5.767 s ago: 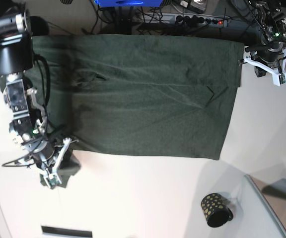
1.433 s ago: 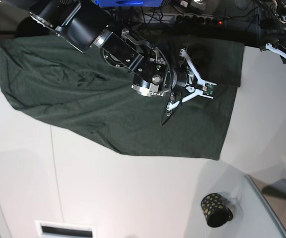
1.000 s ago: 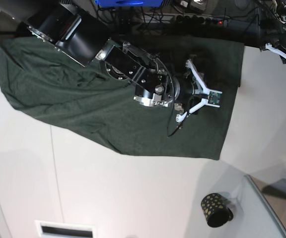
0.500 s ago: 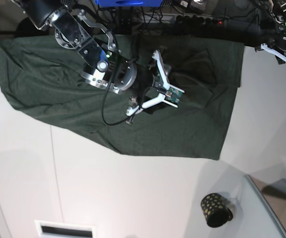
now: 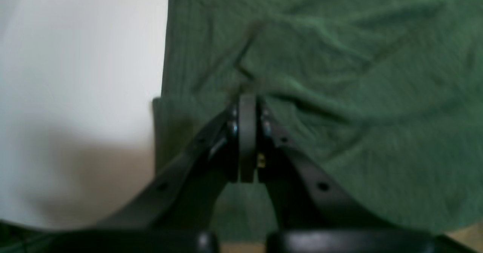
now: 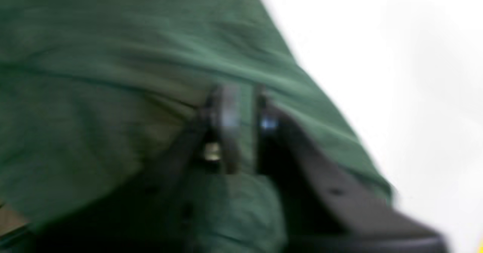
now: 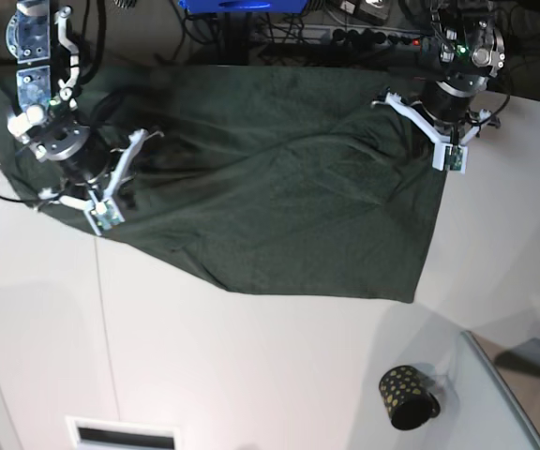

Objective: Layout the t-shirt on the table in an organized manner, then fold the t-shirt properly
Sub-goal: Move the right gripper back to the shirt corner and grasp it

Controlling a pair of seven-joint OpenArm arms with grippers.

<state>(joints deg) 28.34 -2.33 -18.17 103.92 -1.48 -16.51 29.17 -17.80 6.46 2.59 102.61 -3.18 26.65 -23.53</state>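
Observation:
The dark green t-shirt (image 7: 279, 197) lies spread over the back half of the white table (image 7: 251, 366), with creases across its middle. My right gripper (image 7: 101, 206) is at the shirt's left edge. In the blurred right wrist view this gripper (image 6: 243, 105) is slightly open over the t-shirt (image 6: 94, 56), with green fabric visible between the fingers. My left gripper (image 7: 446, 155) is at the shirt's upper right corner. In the left wrist view the left gripper (image 5: 247, 98) is shut, its tips above the t-shirt (image 5: 358, 75) just inside the hem; I cannot tell whether any fabric is pinched.
A small black cup with gold dots (image 7: 408, 397) stands at the front right. Beside it is a clear panel edge (image 7: 500, 384). A white slot (image 7: 120, 435) sits at the front left. Cables and a power strip (image 7: 373, 37) run behind the table.
My right arm swept from the shirt's middle to its left edge and its gripper opened slightly. My left arm came in from beyond the right edge over the shirt's corner.

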